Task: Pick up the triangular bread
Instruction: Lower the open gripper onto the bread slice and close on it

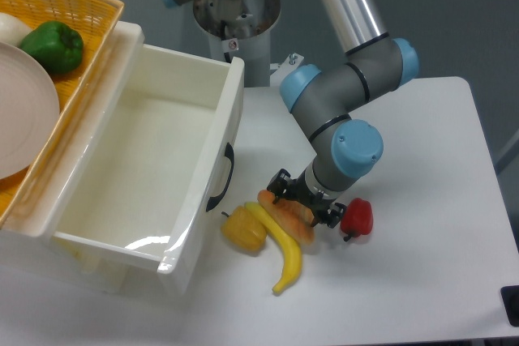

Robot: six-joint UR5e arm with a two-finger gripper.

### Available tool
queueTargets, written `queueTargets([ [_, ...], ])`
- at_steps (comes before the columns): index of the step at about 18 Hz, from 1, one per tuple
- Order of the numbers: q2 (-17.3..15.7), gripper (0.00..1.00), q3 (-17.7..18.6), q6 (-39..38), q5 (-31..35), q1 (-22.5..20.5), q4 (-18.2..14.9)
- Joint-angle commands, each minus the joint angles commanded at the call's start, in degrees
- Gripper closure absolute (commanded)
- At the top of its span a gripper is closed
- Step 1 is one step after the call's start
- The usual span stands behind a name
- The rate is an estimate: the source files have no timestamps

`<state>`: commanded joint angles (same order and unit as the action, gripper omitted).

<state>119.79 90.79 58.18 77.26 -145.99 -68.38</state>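
Observation:
The triangular bread (pixel 293 222) is an orange-tan wedge lying on the white table, just right of the banana (pixel 281 245). My gripper (pixel 303 203) has come down over its upper part, with one black finger at the bread's left end and the other at its right, near the red pepper (pixel 357 217). The jaws straddle the bread and stand open. The gripper hides the bread's top edge.
A yellow bell pepper (pixel 244 229) touches the banana on the left. A white open bin (pixel 207 147) with a black handle stands left of them. A wicker basket (pixel 89 46) at the far left holds a green pepper (pixel 53 45) and a plate.

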Motion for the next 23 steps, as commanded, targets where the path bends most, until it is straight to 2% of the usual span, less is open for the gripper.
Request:
queueTargets([
  [6,-0.1,0.65,-0.4,-2.2,0.0,0.0,0.0],
  [9,-0.1,0.78,-0.4,-2.5,0.0,0.0,0.0],
  [10,-0.2,0.88,-0.4,-2.6,0.0,0.0,-0.1],
  [11,-0.2,0.91,-0.4,-2.7,0.0,0.0,-0.1],
  [15,-0.8,0.91,-1.0,-2.6,0.0,0.0,-0.4],
  [23,-5.0,0.91,-2.2,-1.7,0.4,-0.2,-1.5],
])
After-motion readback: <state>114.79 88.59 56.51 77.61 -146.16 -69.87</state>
